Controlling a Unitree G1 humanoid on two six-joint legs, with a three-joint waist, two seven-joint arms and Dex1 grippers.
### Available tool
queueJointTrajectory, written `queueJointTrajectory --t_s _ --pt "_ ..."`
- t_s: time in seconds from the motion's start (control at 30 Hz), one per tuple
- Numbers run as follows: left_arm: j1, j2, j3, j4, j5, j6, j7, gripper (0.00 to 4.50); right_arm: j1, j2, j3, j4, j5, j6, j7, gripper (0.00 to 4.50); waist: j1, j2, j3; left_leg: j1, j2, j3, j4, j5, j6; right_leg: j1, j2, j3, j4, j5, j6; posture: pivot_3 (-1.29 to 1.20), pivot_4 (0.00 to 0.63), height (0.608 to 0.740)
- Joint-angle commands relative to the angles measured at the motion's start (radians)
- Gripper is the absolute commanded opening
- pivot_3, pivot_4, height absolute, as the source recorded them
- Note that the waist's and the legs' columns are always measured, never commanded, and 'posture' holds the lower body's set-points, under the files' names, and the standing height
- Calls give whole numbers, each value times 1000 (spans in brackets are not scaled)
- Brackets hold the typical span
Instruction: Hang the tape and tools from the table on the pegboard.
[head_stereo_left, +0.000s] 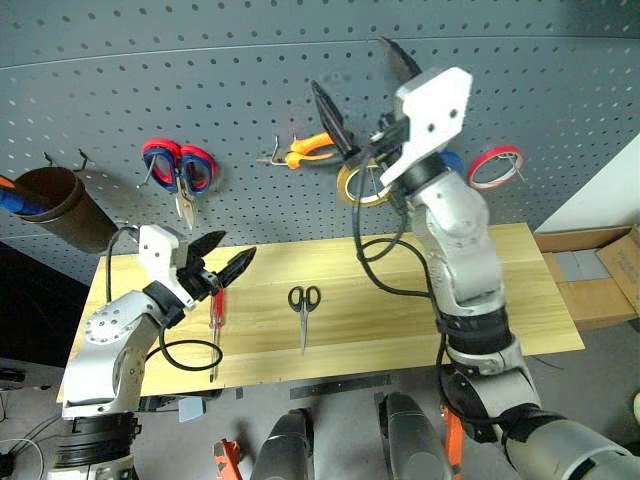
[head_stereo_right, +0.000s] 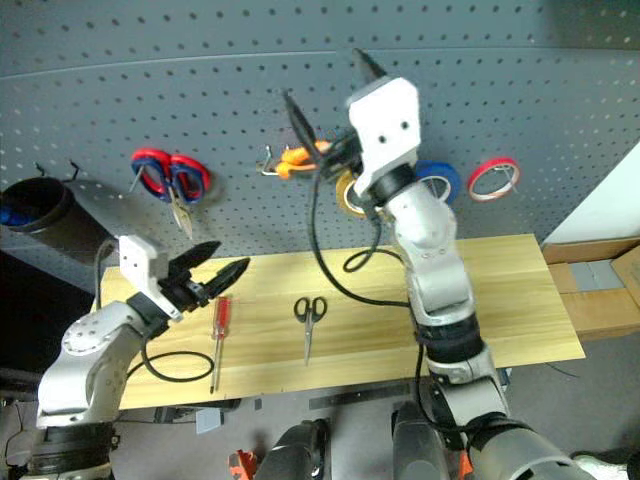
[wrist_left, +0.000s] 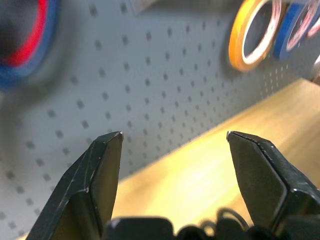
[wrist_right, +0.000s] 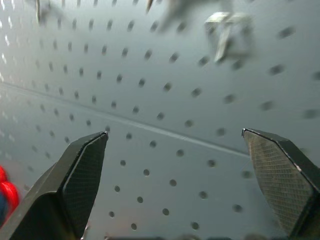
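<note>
1. The right gripper (head_stereo_left: 365, 88) is hanging high in front of the pegboard (head_stereo_left: 200, 80), its jaws spread wide and holding nothing.
2. The tape (head_stereo_right: 440, 178) is hanging on the board just behind that arm, between a yellow roll (head_stereo_right: 348, 192) and a red roll (head_stereo_right: 494, 177), so it appears already delivered.
3. The left gripper (head_stereo_left: 222, 268) is hovering well above the table (head_stereo_left: 380, 300), jaws parted and empty, above a red-handled screwdriver (head_stereo_left: 215, 325), probably lining up for the next pickup.
4. Black scissors (head_stereo_left: 304, 312) are lying flat mid-table, apart from the screwdriver and still waiting for a hook.
5. Red-and-blue scissors (head_stereo_left: 182, 172) and an orange-handled tool (head_stereo_left: 308, 150) are hanging on hooks to the left of the rolls.
</note>
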Motion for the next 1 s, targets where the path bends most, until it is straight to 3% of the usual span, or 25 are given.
queueJointTrajectory --t_s 0.03,0.13,0.33,0.4,0.47,0.73,0.9,1.0 --pt "31 1 -10 -76 -19 24 -14 3923 70 -48 -2 -176 99 125 72 4500 1 0 0 0 0 0 0 0 0 0 0 0 0 0 0 -60 270 740" --pt "32 -8 -24 -89 -17 43 -2 4442 123 -82 -3 -230 126 171 85 4500 3 0 0 0 0 0 0 0 0 0 0 0 0 0 0 -62 272 740" --pt "75 -4 -106 -131 64 125 65 4442 205 -147 -12 -351 329 364 184 4500 4 0 0 0 0 1 0 0 1 0 0 1 0 0 0 -70 278 740" --pt "88 17 -187 -156 163 223 147 4442 241 -196 -11 -396 413 454 229 4500 6 0 0 0 0 1 0 0 1 0 0 1 -1 0 0 -71 280 740" --pt "94 19 -237 -185 172 305 160 4442 265 -235 -7 -425 457 502 249 4500 9 0 0 0 0 1 0 -1 2 1 0 1 -1 0 0 -75 282 740" --pt "56 -169 -307 -189 232 522 391 4442 390 -356 38 -488 551 616 294 4500 29 -1 0 1 0 1 1 -3 6 3 0 0 -1 0 0 -75 288 740" --pt "-28 -337 -360 -77 339 584 581 4442 433 -408 79 -497 546 607 318 4500 35 -2 1 0 -1 3 3 -3 6 4 0 -1 -1 0 0 -82 290 740" --pt "-64 -359 -421 -19 398 570 603 4442 436 -416 84 -494 544 603 317 4500 32 -3 2 1 -1 4 3 -3 6 4 0 -1 -1 0 0 -85 292 740"
